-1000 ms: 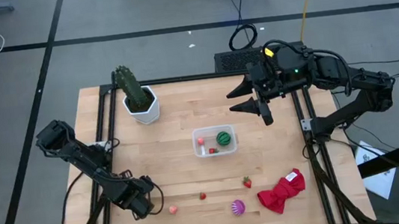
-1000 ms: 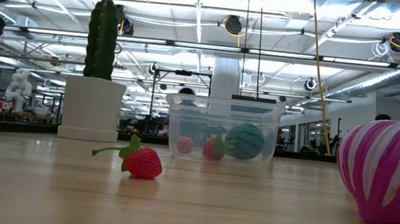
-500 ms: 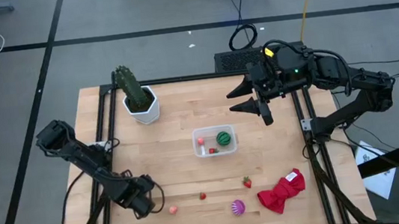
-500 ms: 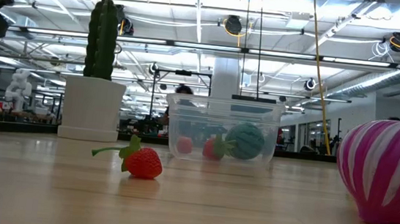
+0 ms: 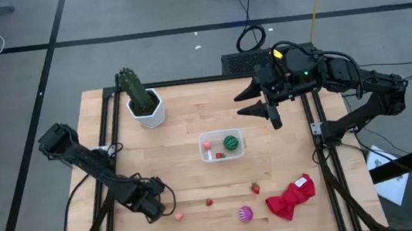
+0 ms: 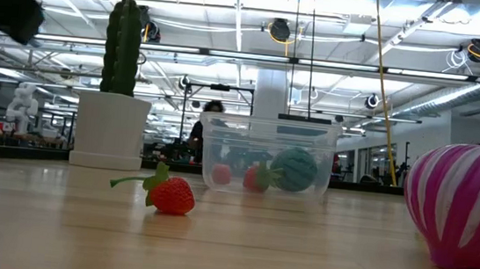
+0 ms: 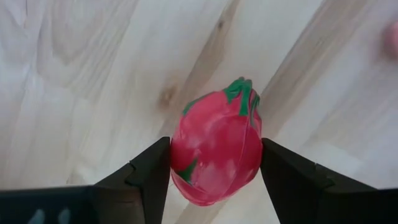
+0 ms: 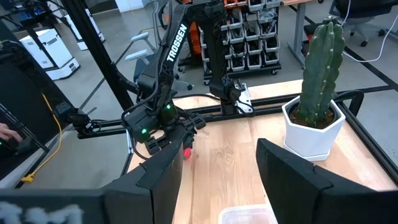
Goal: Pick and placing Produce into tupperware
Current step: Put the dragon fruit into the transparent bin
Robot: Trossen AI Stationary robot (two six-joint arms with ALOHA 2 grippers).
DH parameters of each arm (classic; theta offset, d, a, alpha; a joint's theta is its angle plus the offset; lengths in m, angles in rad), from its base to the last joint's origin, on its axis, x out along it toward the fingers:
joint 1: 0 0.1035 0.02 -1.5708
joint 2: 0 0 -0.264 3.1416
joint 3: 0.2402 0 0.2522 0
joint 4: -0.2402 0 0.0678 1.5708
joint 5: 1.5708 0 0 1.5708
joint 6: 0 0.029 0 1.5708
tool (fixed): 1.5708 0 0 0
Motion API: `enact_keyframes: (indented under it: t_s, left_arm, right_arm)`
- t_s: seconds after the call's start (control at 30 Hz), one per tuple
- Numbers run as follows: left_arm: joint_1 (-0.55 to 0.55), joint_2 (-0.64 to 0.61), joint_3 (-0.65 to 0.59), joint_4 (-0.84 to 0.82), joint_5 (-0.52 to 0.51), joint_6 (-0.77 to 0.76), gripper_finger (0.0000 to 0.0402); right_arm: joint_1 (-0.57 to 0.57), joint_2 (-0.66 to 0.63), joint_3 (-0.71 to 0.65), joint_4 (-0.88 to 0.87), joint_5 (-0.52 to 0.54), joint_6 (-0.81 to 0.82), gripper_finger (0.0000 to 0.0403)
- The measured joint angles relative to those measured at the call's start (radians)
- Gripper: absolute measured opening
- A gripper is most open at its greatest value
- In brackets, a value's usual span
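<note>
**A:** While the left claw (image 7: 214,163) is clamped on a red pepper-like piece (image 7: 216,155) with green tips, held just above the bench (image 5: 185,133) at its near left corner, a slip is the main risk. A rounded, glossy piece is pinched by flat pads only at its sides, so it could be squeezed out during the lift.

**B:** Noted. Drop point?

**A:** The tupperware (image 5: 222,145) sits mid-bench, well apart from the claw. Its mouth is small, and a green striped ball (image 5: 231,142) and red bits are already inside. A release off-centre could leave the piece bounced off the rim, or the light tub nudged.

**B:** Right claw (image 5: 255,100)?

**A:** Jaws apart, nothing held, parked over the far right edge. No conflict is expected.

**B:** Surface?

**A:** Pale wood planks, flat and smooth, so dropped pieces would roll. A strawberry (image 5: 255,188), a purple striped piece (image 5: 245,214), a pink bit (image 5: 178,216) and a red cloth (image 5: 291,197) lie along the near edge; a cactus (image 5: 134,90) in a white pot stands far left.

**B:** Room?

**A:** An open lab with a grey floor marked by dark lines, cables, ceiling strip lights and racks behind.
</note>
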Motion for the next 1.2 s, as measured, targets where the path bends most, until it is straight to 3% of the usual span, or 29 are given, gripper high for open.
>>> enact_keyframes:
  t_s: [0.73, 1.2]
  left_arm:
    - [0.303, -0.001, 0.302, -0.016, -0.005, 0.335, 0.0220]
    - [0.544, 0.038, 0.532, 0.002, -0.001, 0.580, 0.0262]
  right_arm:
    - [0.000, 0.000, 0.000, -0.001, 0.000, 0.000, 0.0196]
    - [0.000, -0.004, 0.000, -0.023, -0.001, -0.001, 0.0196]
